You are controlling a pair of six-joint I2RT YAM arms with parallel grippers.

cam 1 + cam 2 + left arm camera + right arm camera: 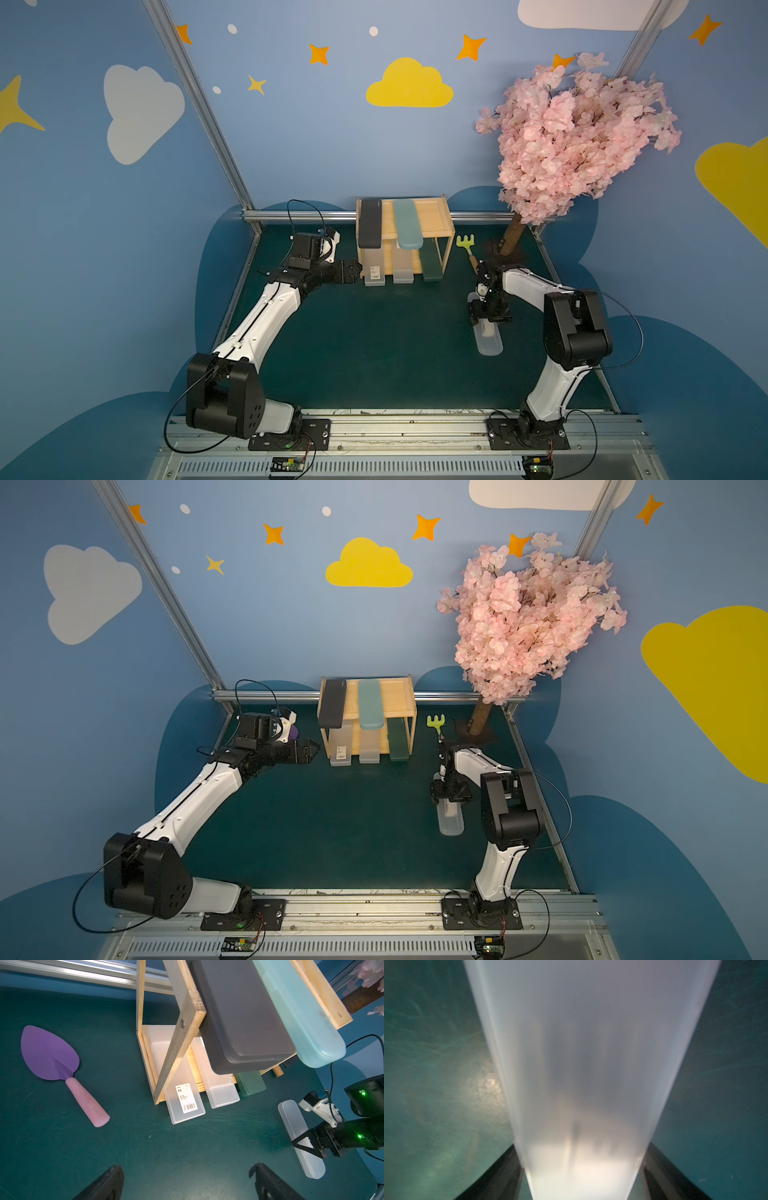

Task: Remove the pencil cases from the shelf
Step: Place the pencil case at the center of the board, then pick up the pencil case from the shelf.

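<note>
Right wrist view is filled by the clear case, with my right tool clamped across its width, one dark finger on each long side. In both top views that case sits low at the right of the desk, well apart from the shelf and just nearer than the green rake. It is already resting on the desk. I judge this to be the set-down. I would ease it flat before letting go, open the tool fully, and lift straight up so the fingers do not drag the case or nudge the rake. The right arm stands with its elbow high and the wrist bent down over the case. The left arm reaches high toward the far side, wrist level. My left tool is spread wide and empty, up in the air in front of the shelf's left end. Five cases are on the shelf: the black case and teal case overhang the top, while the frosted cases and dark green case poke out below.
</note>
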